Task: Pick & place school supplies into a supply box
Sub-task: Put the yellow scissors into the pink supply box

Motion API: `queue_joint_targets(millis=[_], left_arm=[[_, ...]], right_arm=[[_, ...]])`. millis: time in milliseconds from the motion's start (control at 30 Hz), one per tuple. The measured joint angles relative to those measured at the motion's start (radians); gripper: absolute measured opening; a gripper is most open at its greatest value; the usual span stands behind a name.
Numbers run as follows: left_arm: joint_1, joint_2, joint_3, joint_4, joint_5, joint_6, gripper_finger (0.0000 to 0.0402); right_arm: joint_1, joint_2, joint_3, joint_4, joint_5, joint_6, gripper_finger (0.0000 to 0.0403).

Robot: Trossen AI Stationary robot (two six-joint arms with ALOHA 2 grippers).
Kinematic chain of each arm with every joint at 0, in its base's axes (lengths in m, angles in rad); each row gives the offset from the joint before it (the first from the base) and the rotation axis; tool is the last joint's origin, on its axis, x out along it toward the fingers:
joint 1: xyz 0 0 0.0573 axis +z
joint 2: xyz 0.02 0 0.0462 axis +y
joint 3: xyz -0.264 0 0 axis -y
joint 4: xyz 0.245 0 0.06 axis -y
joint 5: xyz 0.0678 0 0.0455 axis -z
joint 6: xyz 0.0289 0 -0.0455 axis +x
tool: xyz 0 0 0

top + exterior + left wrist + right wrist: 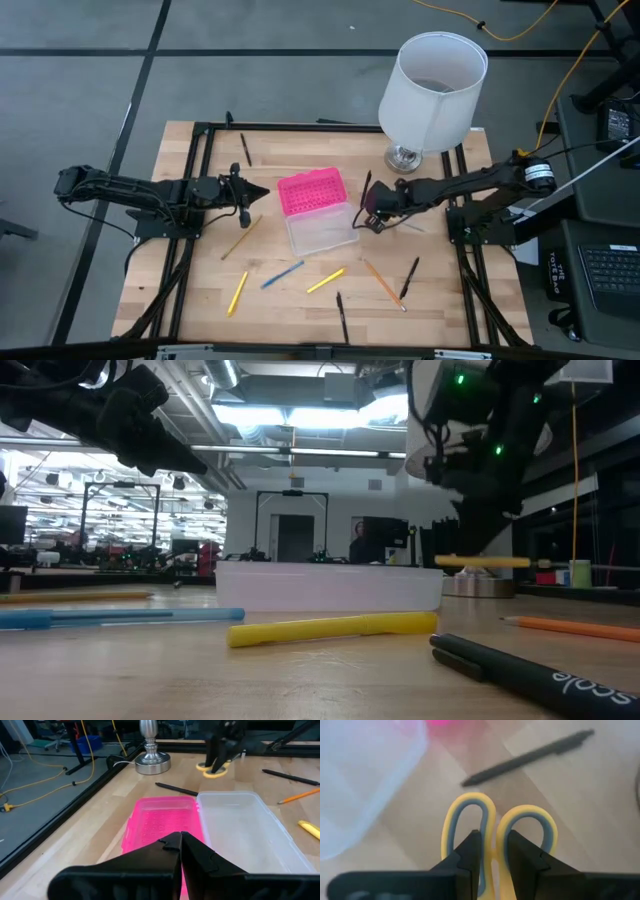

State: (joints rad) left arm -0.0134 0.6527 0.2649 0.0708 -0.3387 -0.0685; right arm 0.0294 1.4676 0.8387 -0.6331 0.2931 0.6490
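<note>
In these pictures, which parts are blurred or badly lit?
Right wrist view: the yellow-handled scissors fairly sharp, the clear plastic box base and black pen blurred. Low view: bright ceiling lights, dark arms, near black pen soft.

A light wooden table (200, 290), edged by black frame bars (190, 215), carries an open supply box (316, 208) at its centre, pink lid flat beside clear base. Pens and pencils are scattered on the wood: a yellow pen (237, 293), a blue pen (282, 275), an orange pencil (383, 283). A white-shaded lamp (432, 90) stands at one far corner.
</note>
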Motion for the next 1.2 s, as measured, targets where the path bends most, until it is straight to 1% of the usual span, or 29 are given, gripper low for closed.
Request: queue_joint_targets(millis=[167, 300, 433, 567, 700, 767, 900, 1033, 1200], left_arm=[[0.0, 0.0, 0.0, 0.0, 0.0, 0.001, 0.0004], [0.0, 0.0, 0.0, 0.001, 0.0, 0.003, 0.0004], [0.0, 0.0, 0.0, 0.005, 0.0, 0.003, 0.0004], [0.0, 0.0, 0.0, 0.008, 0.0, 0.003, 0.0004], [0.0, 0.0, 0.0, 0.008, -0.003, 0.003, 0.0004], [0.0, 0.0, 0.0, 0.008, -0.009, 0.003, 0.0004], [0.0, 0.0, 0.0, 0.008, -0.01, 0.003, 0.0004], [0.0, 0.0, 0.0, 0.008, -0.01, 0.003, 0.0004], [0.0, 0.0, 0.0, 0.008, -0.01, 0.003, 0.0004]], right_arm=[[0.051, -0.046, 0.039, -0.009, 0.037, -0.026, 0.0078], [0.088, -0.098, 0.045, -0.01, 0.05, -0.028, 0.0078], [0.145, -0.165, 0.046, -0.02, 0.129, -0.043, 0.0078], [0.214, -0.237, 0.045, -0.012, 0.182, -0.063, 0.0078], [0.286, -0.298, -0.001, 0.051, 0.241, -0.119, 0.0078], [0.313, -0.326, -0.037, 0.098, 0.266, -0.131, 0.0078], [0.34, -0.373, -0.104, 0.248, 0.275, -0.168, 0.0078], [0.343, -0.385, -0.141, 0.453, 0.274, -0.318, 0.0078], [0.33, -0.374, -0.146, 0.614, 0.207, -0.488, 0.0078]])
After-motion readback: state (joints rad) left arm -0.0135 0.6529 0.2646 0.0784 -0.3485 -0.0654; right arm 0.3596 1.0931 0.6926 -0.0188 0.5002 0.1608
